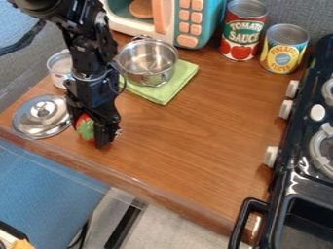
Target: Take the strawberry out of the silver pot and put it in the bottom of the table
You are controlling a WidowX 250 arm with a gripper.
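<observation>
Camera view, item one: your gripper [90, 132], pointing down at the table's [195, 146] lower left, closed, as far as you can judge, on the strawberry [85, 128]. Item two: said strawberry, red with green top, between the fingers, just beside the lid [42, 116] and near the table's front edge. Item three: silver pot [148, 62], on a green cloth [172, 80], well apart from the fruit.

Step in hand, by your reckoning: the set-down, removal from the pot being done. Next move: ease the fruit onto the wood if it hangs above, part the fingers, lift straight up, minding the lid.

Obscured: the strawberry's underside, so contact with the table you cannot tell; part of its sides, behind the fingers. Cut off: stove [305, 146], at right.
</observation>
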